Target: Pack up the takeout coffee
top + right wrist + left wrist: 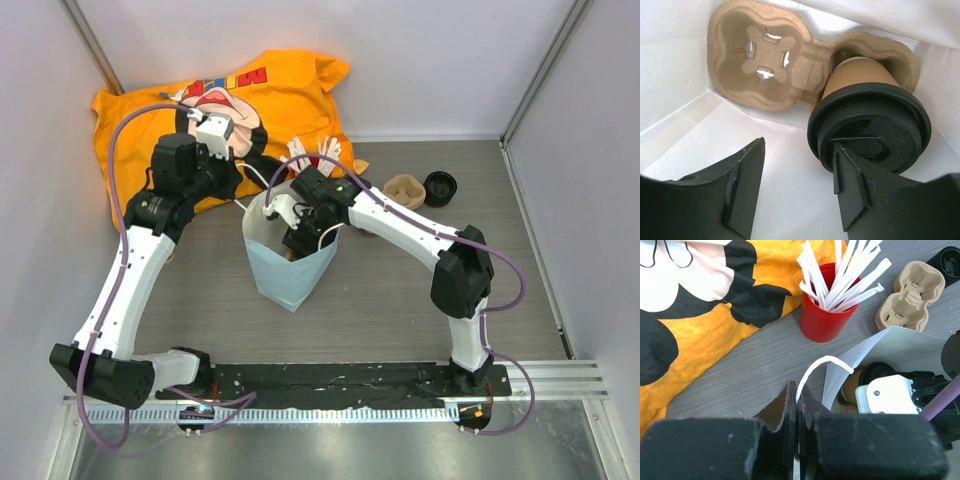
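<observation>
The takeout coffee (867, 115), a brown paper cup with a black lid, sits in the right pocket of a pulp carrier (765, 60) on the floor of a white paper bag (285, 265). My right gripper (797, 175) is down inside the bag and stands open with nothing between its fingers. Its right finger (855, 190) is just in front of the lid, and I cannot tell whether they touch. My left gripper (799, 395) is shut on the bag's white handle loop (815, 367) at the bag's far left rim.
A red cup of white sticks (825, 315) stands just behind the bag. A spare pulp carrier (404, 190) and black lids (440, 187) lie to the right. An orange printed cloth (220, 100) fills the back left corner. Walls close in three sides.
</observation>
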